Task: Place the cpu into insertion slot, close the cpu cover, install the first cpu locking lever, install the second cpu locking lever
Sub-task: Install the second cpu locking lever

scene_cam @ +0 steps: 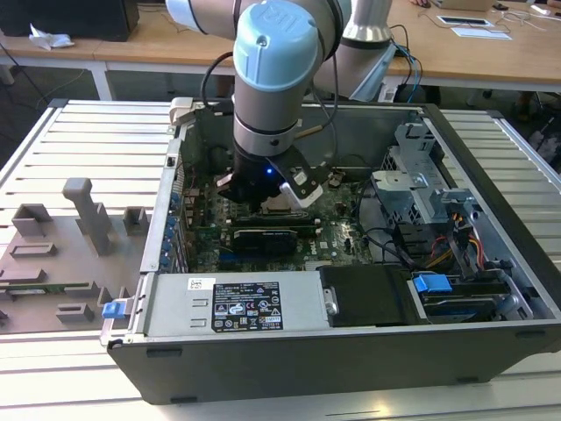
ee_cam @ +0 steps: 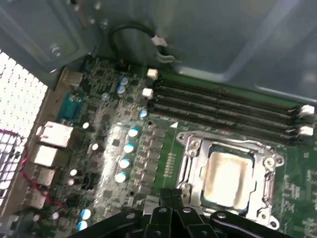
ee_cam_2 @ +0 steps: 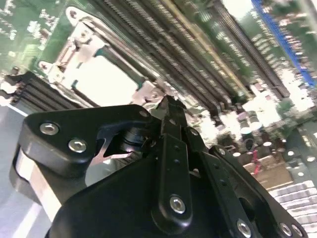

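1. Cpu (ee_cam: 228,178) sat seated in the insertion slot (ee_cam: 195,198) on the motherboard (ee_cam: 114,148) inside the open computer case (scene_cam: 351,351), which rested on the slatted surface (scene_cam: 88,132). One chip was counted, its dull silver top showing through the frame window in both wrist views.
2. Cpu cover (ee_cam: 190,148) lay flat over the chip, framing it on all sides; closing appeared done.
3. Locking levers: thin metal bars ran along the sides of the cover, but whether either was latched could not be told. Judged progress: placement and cover complete, levers unconfirmed.
4. End effector (ee_cam_2: 166,106) hung just beside the near edge of the socket, its black fingers (ee_cam_2: 171,124) drawn together to a narrow tip and carrying nothing. In the exterior view it hovered low over the middle of the board under the arm (scene_cam: 276,70).
5. Count: more than four long memory slots (ee_cam: 223,101), on both sides of the socket, all unfilled as far as visible; one socket; one cover.
6. Grey fixture blocks (scene_cam: 83,210) stood on the surface toward the exterior view's left, close beside the case.
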Robot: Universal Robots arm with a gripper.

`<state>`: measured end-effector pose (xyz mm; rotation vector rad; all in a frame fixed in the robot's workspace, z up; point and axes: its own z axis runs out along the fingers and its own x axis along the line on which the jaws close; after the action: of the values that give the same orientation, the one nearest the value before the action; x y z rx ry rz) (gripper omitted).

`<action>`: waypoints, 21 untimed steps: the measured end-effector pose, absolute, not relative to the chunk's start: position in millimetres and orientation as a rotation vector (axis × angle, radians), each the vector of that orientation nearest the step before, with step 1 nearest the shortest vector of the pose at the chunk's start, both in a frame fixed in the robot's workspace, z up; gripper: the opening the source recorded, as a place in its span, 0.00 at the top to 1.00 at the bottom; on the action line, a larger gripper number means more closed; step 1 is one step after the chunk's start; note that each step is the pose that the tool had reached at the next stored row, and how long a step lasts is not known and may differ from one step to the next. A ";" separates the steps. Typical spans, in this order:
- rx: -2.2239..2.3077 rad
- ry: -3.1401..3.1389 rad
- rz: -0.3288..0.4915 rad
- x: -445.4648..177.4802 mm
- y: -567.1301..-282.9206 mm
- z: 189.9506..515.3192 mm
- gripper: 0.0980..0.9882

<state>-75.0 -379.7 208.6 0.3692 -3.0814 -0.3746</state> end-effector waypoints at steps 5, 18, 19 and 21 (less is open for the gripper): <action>0.364 -3.064 -0.376 -60.7 -370.7 208.6 0.99; 0.346 -3.020 -0.305 -24.0 -331.6 207.9 0.99; 0.345 -3.019 -0.283 -22.2 -324.9 207.9 0.99; 0.343 -3.017 -0.258 -20.1 -317.8 207.9 0.99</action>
<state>-20.1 -317.8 207.9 0.3425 -3.0175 -0.2578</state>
